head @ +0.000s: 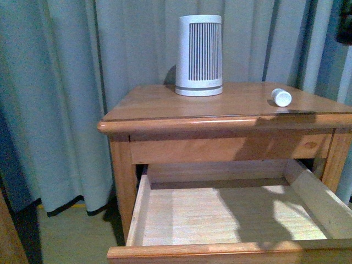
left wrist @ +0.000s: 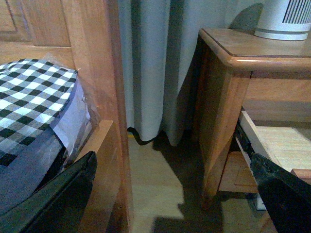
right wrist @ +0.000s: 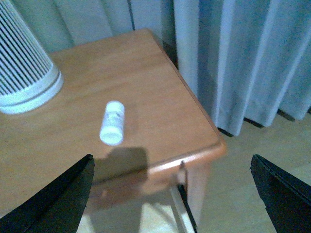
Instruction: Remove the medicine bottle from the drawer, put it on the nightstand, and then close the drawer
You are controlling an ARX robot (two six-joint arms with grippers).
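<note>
The medicine bottle (head: 281, 97) lies on its side on the nightstand (head: 148, 102), near the top's right edge. In the right wrist view the bottle (right wrist: 112, 122) rests free on the nightstand (right wrist: 150, 82). My right gripper (right wrist: 170, 199) hangs open above the top's front right corner, apart from the bottle, holding nothing. The drawer (head: 220, 252) is pulled out and its pale wooden floor is bare. My left gripper (left wrist: 170, 204) is open and empty over the floor left of the nightstand (left wrist: 218, 126). The drawer (left wrist: 279, 145) shows at that view's right edge.
A large white ribbed cylinder (head: 199, 55) stands at the back of the nightstand top. Grey curtains (head: 71, 82) hang behind and beside it. A wooden bed frame (left wrist: 97, 73) with a checked cloth (left wrist: 29, 97) stands to the left across a strip of floor (left wrist: 155, 184).
</note>
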